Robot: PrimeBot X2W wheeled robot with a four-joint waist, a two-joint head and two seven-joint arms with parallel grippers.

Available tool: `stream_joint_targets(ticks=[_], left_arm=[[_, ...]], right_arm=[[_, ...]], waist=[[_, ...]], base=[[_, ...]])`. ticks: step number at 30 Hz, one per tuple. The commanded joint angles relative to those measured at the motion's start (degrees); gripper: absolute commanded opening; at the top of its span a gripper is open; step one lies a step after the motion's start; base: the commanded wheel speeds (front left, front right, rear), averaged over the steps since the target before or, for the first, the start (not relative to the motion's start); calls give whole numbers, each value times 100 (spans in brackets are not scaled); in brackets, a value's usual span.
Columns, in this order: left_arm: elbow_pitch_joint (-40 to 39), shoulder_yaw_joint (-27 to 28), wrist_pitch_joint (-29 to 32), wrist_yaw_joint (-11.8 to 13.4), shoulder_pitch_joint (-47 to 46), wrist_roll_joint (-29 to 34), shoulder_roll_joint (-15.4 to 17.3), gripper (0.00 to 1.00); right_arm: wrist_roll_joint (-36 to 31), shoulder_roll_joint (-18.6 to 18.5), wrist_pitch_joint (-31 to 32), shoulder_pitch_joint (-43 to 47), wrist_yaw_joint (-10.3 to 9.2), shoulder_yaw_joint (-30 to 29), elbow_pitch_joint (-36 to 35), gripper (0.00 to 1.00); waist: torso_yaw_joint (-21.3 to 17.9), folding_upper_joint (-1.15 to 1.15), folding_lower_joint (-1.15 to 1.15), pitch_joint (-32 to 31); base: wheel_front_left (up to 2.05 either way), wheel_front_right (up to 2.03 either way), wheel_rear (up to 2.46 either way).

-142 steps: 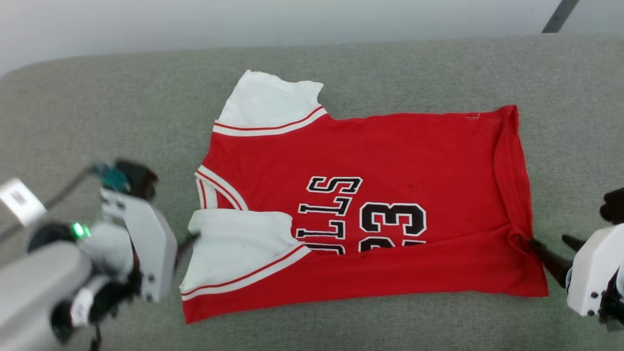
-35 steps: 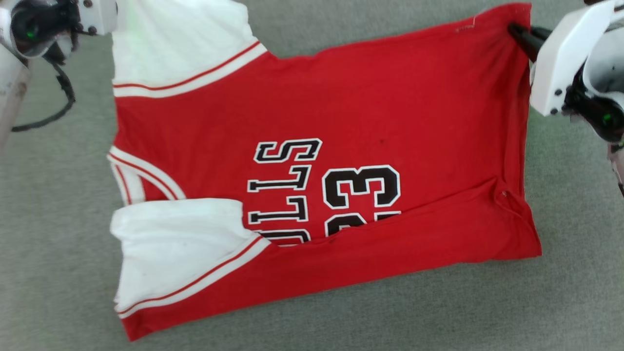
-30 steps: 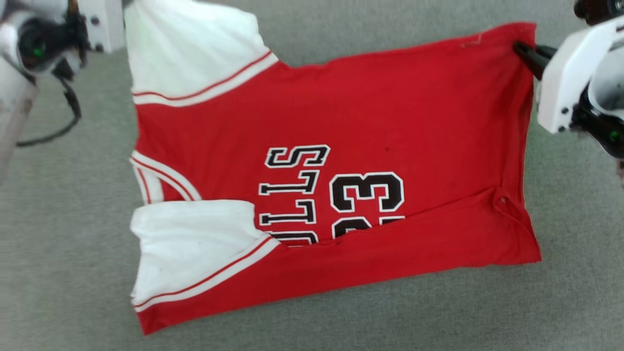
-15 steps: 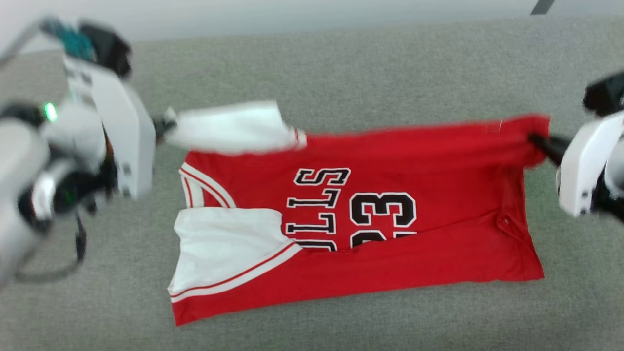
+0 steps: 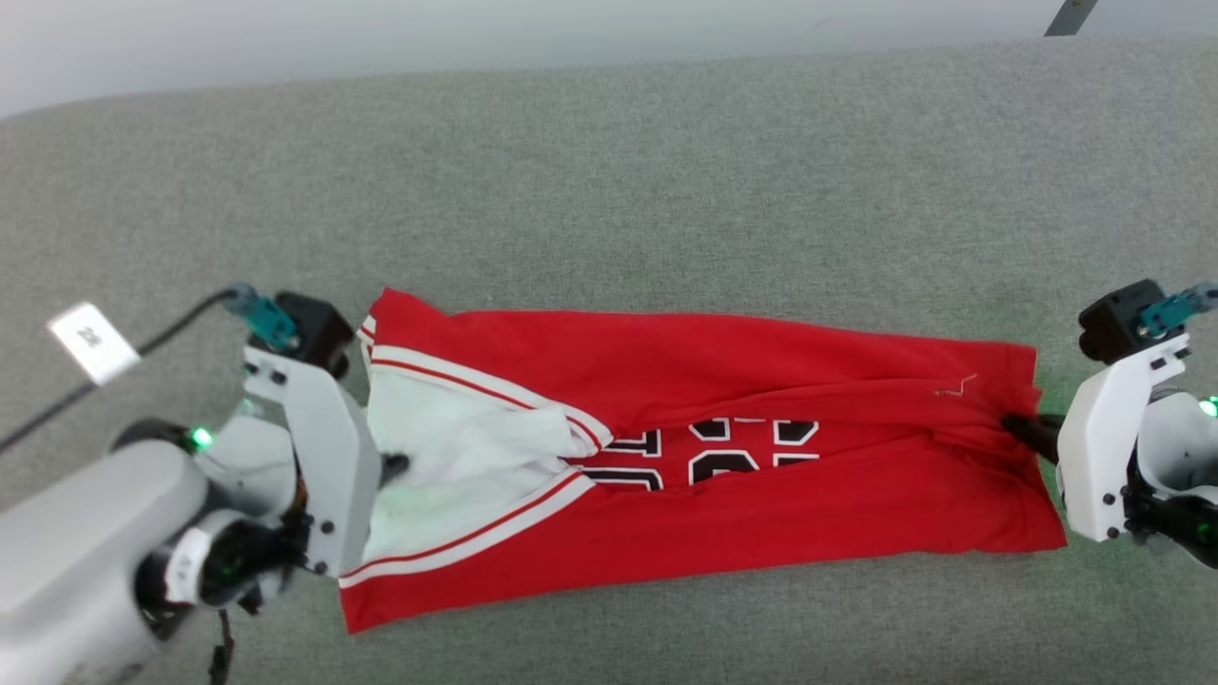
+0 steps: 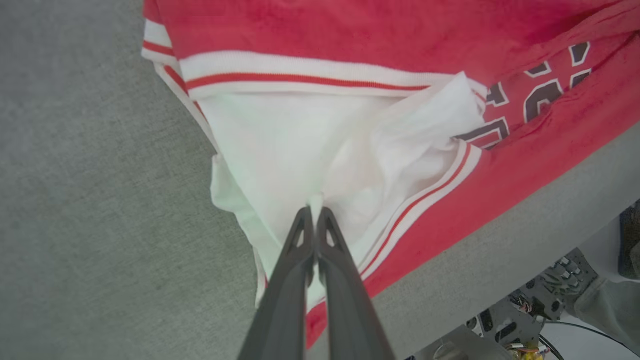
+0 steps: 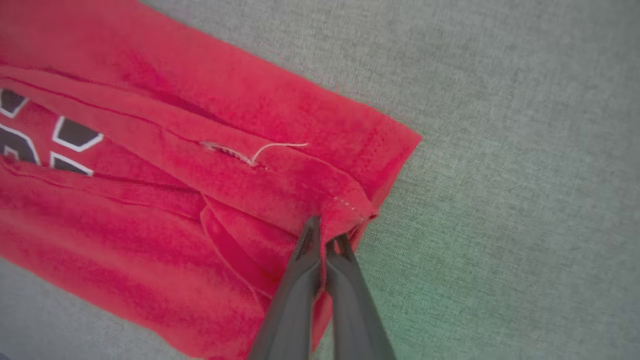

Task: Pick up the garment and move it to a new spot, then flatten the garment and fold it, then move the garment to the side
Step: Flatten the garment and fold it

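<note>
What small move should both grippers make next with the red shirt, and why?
Probably open both sets of jaws and let go. The left gripper is shut on the white sleeve, the right gripper on the hem corner, and the garment already lies folded lengthwise on the grey surface.

Garment [image 5: 809, 514] soft matt cloth; table cvr [image 5: 666, 190] rough fabric.

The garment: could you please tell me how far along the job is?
Done: the garment lies on the grey surface, both long edges folded inward, lettering mostly covered. In hand: the left gripper is shut on the white sleeve, the right gripper on the hem corner. Remaining: release, likely fold across, move it aside.
</note>
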Motion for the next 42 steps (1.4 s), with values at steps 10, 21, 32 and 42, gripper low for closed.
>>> stream_joint_targets(ticks=[10, 21, 32, 42], left_arm=[[723, -127, 6, -255, 177, -144, -369, 0], [778, 23, -425, -334, 123, 25, -396, 100], [327, 285, -1742, -181, 644, 319, -213, 100], [159, 530, -3769, 220, 1667, 732, -39, 100]], right_arm=[[-35, 139, 321, -46, -6, 149, 160, 14], [-37, 86, 233, -191, -6, 105, 166, 100], [-189, 129, -622, 317, -6, -412, -42, 100], [-529, 362, -1675, 1350, -7, -1143, 18, 100]], waist=[[-26, 0, 0, -15], [15, 0, 0, -451], [36, 0, 0, -1220], [129, 0, 0, -1736]], base=[[0, 0, 0], [0, 0, 0], [0, 0, 0], [0, 0, 0]])
